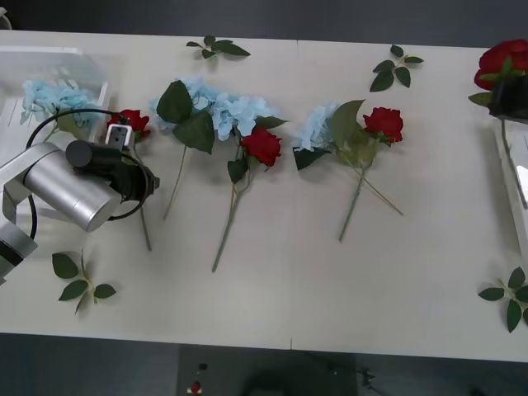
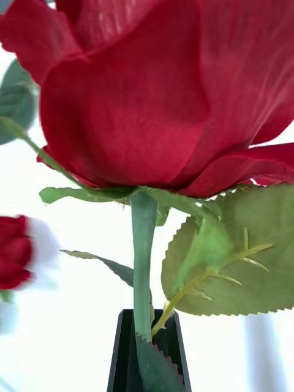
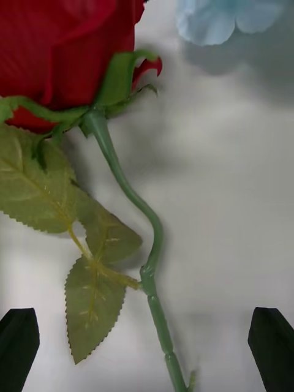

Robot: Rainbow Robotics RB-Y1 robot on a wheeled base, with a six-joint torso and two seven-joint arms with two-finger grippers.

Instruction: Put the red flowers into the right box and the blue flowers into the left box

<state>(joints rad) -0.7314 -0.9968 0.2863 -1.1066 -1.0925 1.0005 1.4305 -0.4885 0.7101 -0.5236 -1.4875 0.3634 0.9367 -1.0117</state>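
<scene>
My right gripper [image 2: 147, 358] is shut on the green stem of a red rose [image 2: 153, 92], held up at the table's far right [image 1: 503, 62] over the rim of the right box [image 1: 505, 169]. My left gripper [image 3: 147, 349] is open, its black fingers [image 3: 18, 343] on either side of the stem of another red rose [image 3: 67, 55] lying on the table [image 1: 132, 122]. Two more red roses [image 1: 262, 145] [image 1: 384, 124] and three blue flower clusters [image 1: 227, 107] [image 1: 317, 125] lie mid-table. A further blue cluster [image 1: 48, 97] rests at the left box [image 1: 49, 59].
Loose green leaf sprigs lie at the back [image 1: 216, 47] [image 1: 394, 68], at the front left [image 1: 81, 280] and at the front right [image 1: 511, 295]. The left arm's grey forearm [image 1: 62, 190] hangs over the table's left side. The table's front middle is bare white.
</scene>
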